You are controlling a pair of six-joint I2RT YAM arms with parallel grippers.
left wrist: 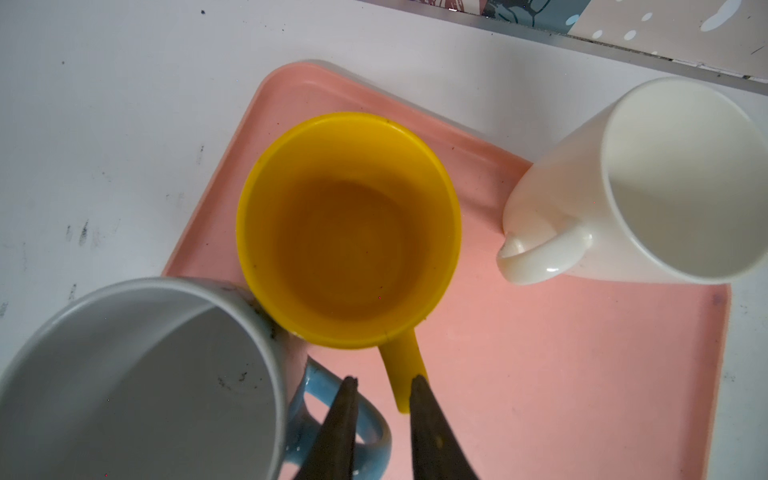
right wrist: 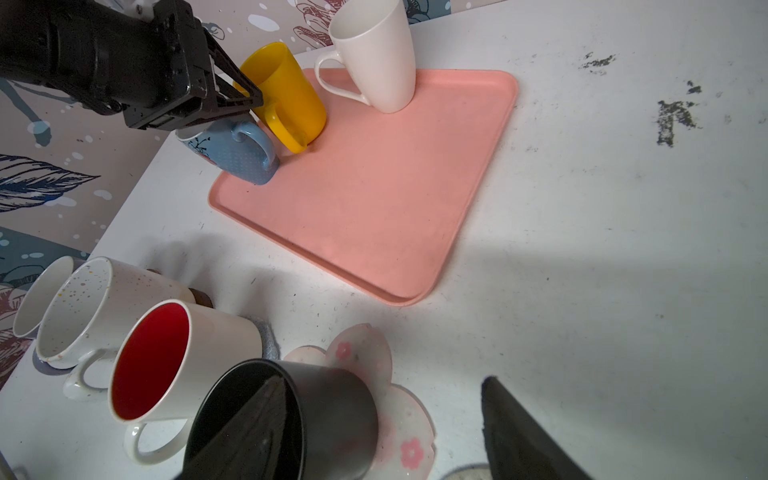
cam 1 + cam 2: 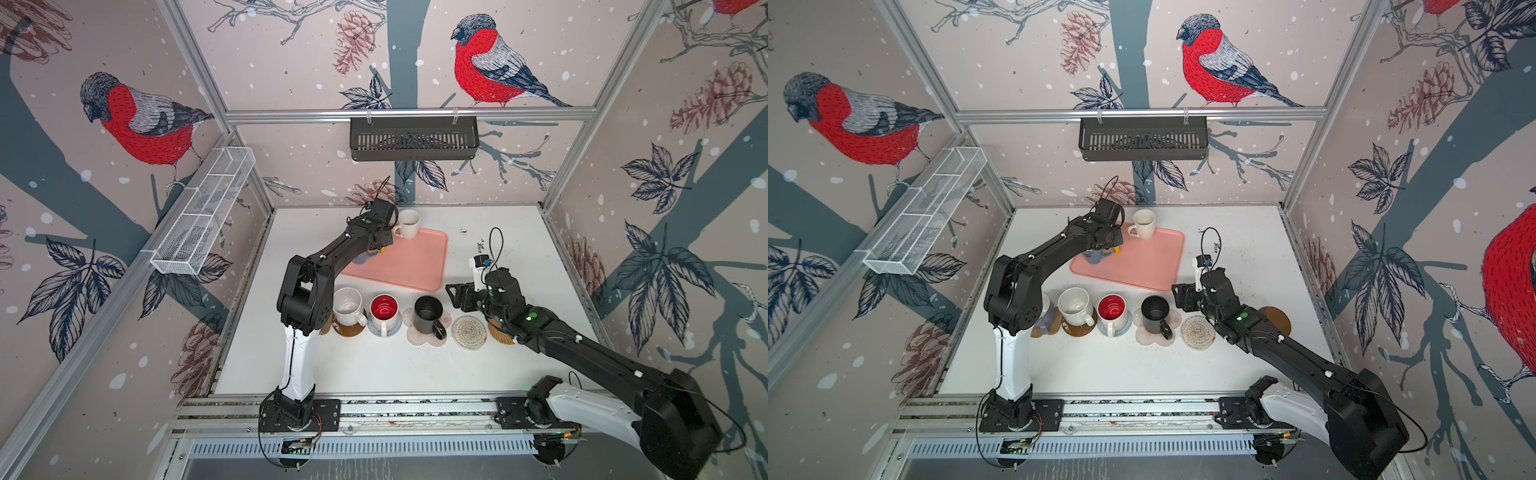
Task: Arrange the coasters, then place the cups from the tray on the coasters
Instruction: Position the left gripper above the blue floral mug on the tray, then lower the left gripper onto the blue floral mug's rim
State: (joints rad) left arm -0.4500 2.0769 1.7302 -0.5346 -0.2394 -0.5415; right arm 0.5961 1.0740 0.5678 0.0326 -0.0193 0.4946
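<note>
The tray [image 3: 409,266] lies far back on the tabletop [image 3: 374,365] — three cups [image 1: 349,216] crowd its far-left part; before it runs a row of coasters [image 3: 469,332], the left four bearing cups.

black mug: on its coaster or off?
On. The black mug stands upright on the pink-white flower coaster. In both top views the coaster's petals show all around the mug's base.

White table [image 3: 374,370]: salmon tray [image 3: 415,266] toward the far edge; a row of coasters [image 3: 469,331] between it and the near edge.
</note>
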